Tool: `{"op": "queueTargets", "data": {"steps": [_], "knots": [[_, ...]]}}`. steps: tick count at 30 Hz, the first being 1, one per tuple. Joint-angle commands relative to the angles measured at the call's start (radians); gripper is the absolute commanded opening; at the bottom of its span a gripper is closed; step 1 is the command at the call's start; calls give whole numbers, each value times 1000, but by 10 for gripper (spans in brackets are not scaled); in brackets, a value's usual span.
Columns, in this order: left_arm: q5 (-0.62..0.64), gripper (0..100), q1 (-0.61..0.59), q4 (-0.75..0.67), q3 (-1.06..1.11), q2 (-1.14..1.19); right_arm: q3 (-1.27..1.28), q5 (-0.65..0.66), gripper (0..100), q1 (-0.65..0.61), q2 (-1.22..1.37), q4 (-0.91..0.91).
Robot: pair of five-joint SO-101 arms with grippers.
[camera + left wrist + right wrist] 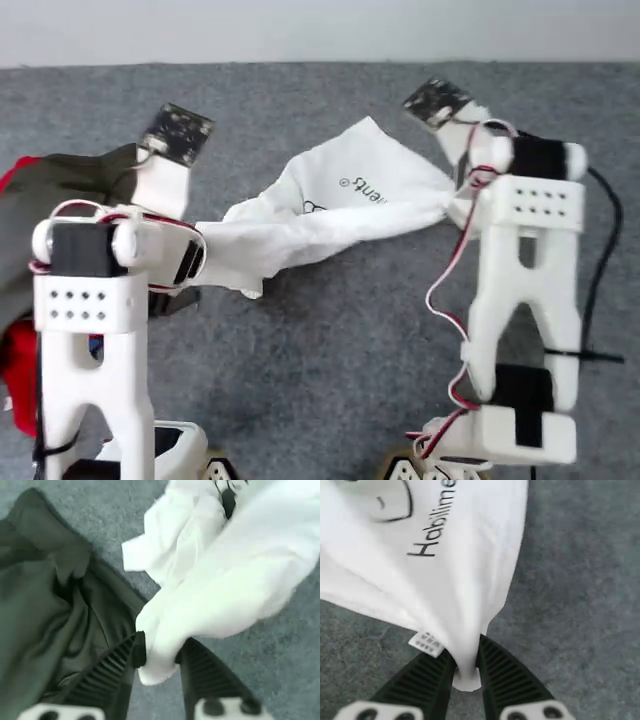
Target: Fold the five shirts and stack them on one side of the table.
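Observation:
A white shirt (335, 205) with dark print hangs stretched between the two arms above the grey table. My left gripper (159, 655) is shut on one bunched end of the white shirt (230, 580), at the left of the high view. My right gripper (465, 667) is shut on the other end, pinching a fold of the white shirt (420, 540) beside its small label (426, 644). In the high view the right gripper (462, 205) holds the cloth at the right. A dark green shirt (60, 195) lies crumpled at the left edge, close under the left gripper (190, 258).
A red garment (18, 370) lies at the left edge beside the dark green shirt (45, 610). The grey table surface (340, 340) stretches open between the two arm bases and toward the far edge.

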Motion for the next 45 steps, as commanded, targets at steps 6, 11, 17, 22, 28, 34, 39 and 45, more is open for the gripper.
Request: {"op": "queueTargets", "data": {"steps": [6, 11, 17, 22, 28, 34, 39, 45], "knots": [[149, 221, 107, 17, -94, -152, -40, 6, 9, 88, -73, 13], [152, 221, 124, 17, -77, -170, -44, 5, 9, 124, -77, 77], [147, 221, 129, -51, 142, -68, -46, 2, 9, 117, -90, 156], [104, 190, 164, -212, 252, 124, -44, 0, 9, 116, -140, 162], [80, 134, 299, -299, 234, 414, -44, 0, 9, 117, -174, 199], [83, 197, 348, -235, 96, 595, -40, 0, 9, 124, -202, 234], [84, 235, 324, -199, 30, 637, -38, 0, 9, 124, -225, 234], [81, 235, 321, -233, 28, 721, -38, 0, 9, 124, -225, 234]]}}
